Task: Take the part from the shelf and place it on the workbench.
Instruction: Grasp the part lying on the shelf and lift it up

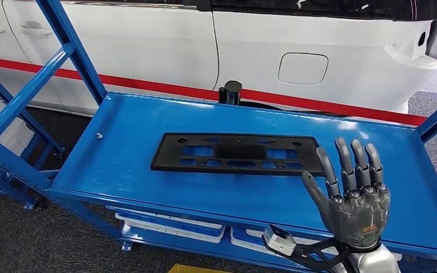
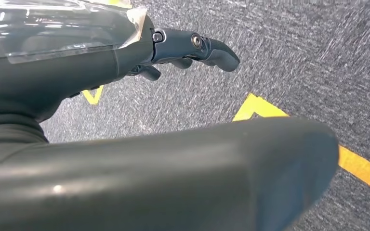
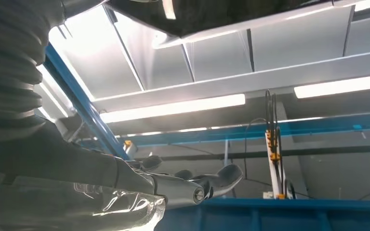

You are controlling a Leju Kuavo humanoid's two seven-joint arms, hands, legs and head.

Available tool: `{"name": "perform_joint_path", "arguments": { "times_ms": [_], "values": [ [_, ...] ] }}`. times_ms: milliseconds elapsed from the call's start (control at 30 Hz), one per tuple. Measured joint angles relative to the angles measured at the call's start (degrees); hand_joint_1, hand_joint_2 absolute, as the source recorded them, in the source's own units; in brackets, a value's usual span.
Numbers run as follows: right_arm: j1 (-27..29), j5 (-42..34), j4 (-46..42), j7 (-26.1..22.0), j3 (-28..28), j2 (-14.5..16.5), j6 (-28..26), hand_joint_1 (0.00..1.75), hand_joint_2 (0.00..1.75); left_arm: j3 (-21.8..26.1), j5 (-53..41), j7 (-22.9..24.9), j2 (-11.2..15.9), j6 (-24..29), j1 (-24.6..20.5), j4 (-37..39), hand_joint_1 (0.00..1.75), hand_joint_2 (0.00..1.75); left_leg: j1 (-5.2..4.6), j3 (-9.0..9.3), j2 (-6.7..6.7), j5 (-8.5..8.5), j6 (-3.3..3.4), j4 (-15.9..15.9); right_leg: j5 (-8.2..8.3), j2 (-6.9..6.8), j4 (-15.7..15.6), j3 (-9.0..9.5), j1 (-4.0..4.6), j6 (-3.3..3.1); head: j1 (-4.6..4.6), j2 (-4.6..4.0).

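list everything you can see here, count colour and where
part: one, black, a flat long plate with cut-outs, lying on the top of the shelf near its middle
shelf: one, blue metal, its slanted struts rising on the left
trays: several, white, on the level below the shelf top
cylinder: one, black, behind the far edge of the shelf
car: one, white with a separate red band stretched in front of it, behind the shelf
floor: grey carpet with yellow lines
right hand: one, dark grey, raised with fingers spread, beside the part's right end, holding nothing
left hand: one, dark, hanging above the floor
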Motion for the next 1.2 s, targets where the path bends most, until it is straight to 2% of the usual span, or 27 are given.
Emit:
{"name": "perform_joint_path", "arguments": {
  "times_ms": [200, 400, 767, 1200],
  "values": [
    [-1.0, -2.1, 1.6, 10.7, 10.5, -5.0, 6.9, 0.00, 1.75, 0.0, 0.2, 0.1, 0.0, 0.6, 0.0, 0.0, 0.00, 0.00, -0.01, -0.01, 0.00, 0.00, 0.00, 0.0, 0.00, 0.00, 0.0, -0.01, 0.00, 0.00, 0.01, 0.00],
    [-1.0, -4.7, 2.3, 13.2, 16.5, -9.2, 11.1, 0.00, 1.75, 0.0, 0.4, -0.3, 0.0, 0.0, 0.0, 0.0, 0.00, 0.00, -0.01, -0.01, 0.00, 0.00, 0.00, 0.0, 0.00, -0.01, 0.0, -0.02, 0.00, 0.00, 0.01, 0.00],
    [1.5, -5.3, 3.0, 15.3, 18.1, -12.5, 14.0, 0.00, 1.75, -0.4, 0.4, -0.9, 0.0, -1.7, 0.0, 0.0, 0.00, 0.00, -0.01, -0.03, 0.00, 0.00, 0.00, 0.0, 0.00, -0.01, 0.0, -0.02, 0.00, 0.00, 0.01, 0.00],
    [0.6, -4.9, 8.4, 17.4, 15.6, -12.4, 15.6, 0.00, 1.75, -0.6, 0.2, -1.3, 0.1, -2.1, 0.0, 0.0, 0.00, 0.00, -0.01, -0.03, 0.00, 0.00, 0.00, 0.0, 0.00, -0.01, 0.0, -0.02, 0.00, 0.00, 0.01, 0.00]
  ]
}}
